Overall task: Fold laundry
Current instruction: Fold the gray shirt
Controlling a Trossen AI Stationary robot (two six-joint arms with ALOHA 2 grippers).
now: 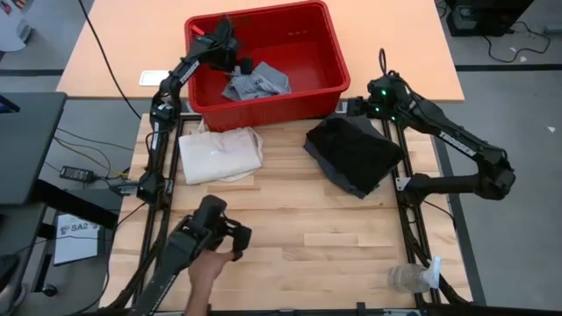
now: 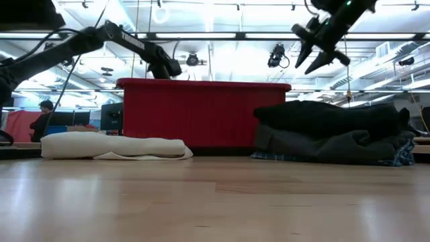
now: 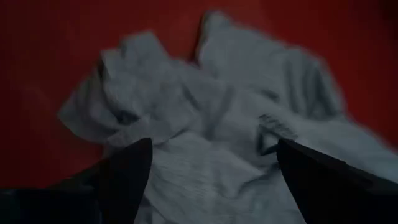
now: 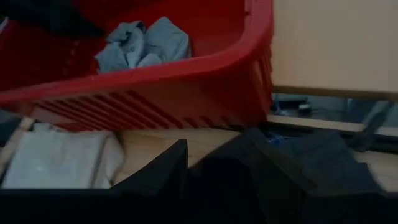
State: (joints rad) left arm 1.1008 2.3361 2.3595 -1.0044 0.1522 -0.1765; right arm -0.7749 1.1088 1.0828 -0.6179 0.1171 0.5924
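Observation:
A crumpled light grey T-shirt (image 1: 255, 83) (image 3: 230, 130) (image 4: 144, 43) lies on the floor of the red bin (image 1: 329, 53). My left gripper (image 1: 230, 54) (image 3: 211, 171) hangs open just above it, reaching into the bin from the left. Right of the bin's near wall, a folded stack rests on the table: a black garment (image 1: 356, 151) (image 2: 329, 114) on top, a dark grey one (image 2: 336, 144) under it, and a plaid edge (image 2: 403, 158) at the bottom. My right gripper (image 1: 349, 106) (image 2: 310, 55) is half open in the air above the stack's far end.
A folded cream tote bag (image 1: 219, 154) (image 2: 111, 145) lies on the table left of the stack. At the near edge, a person's hand (image 1: 208, 270) holds a dark device (image 1: 213, 230). A clear plastic bottle (image 1: 409, 277) lies at the near right corner.

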